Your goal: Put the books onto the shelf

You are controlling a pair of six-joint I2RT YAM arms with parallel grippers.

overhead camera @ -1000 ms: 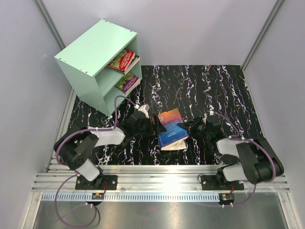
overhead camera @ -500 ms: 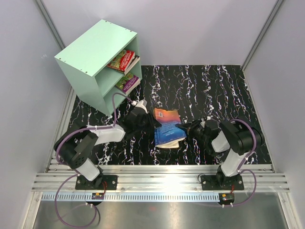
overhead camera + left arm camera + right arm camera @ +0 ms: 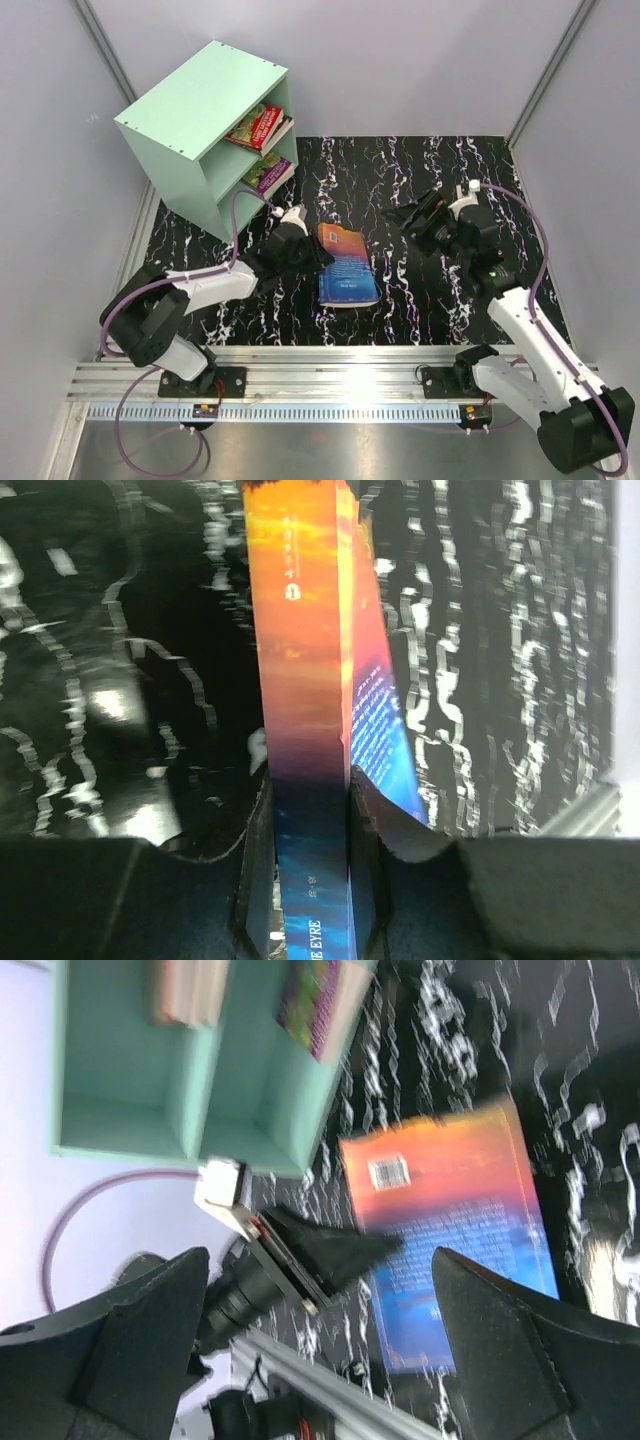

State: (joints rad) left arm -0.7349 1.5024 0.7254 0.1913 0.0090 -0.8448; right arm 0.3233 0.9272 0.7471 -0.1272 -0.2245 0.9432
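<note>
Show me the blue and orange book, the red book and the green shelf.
blue and orange book point(image 3: 347, 268): top view, middle of its cover.
red book point(image 3: 260, 125): top view, its cover, in the upper compartment.
green shelf point(image 3: 195, 100): top view, its top panel.

1. The shelf point(image 3: 190, 110) is plain mint green, inside and out.
2. In the shelf's upper compartment, the red book point(image 3: 260, 126) shows some green on its cover.
3. In the shelf's lower compartment, the purple book point(image 3: 266, 172) has green markings.
4. In front of the shelf, the blue book point(image 3: 346, 268) fades from orange at the end nearer the shelf to deep blue, and has a white barcode patch.
5. The table point(image 3: 450, 180) under the shelf is black with white marbled streaks.
6. The left gripper point(image 3: 320, 255) and right gripper point(image 3: 408, 218) are black.
</note>
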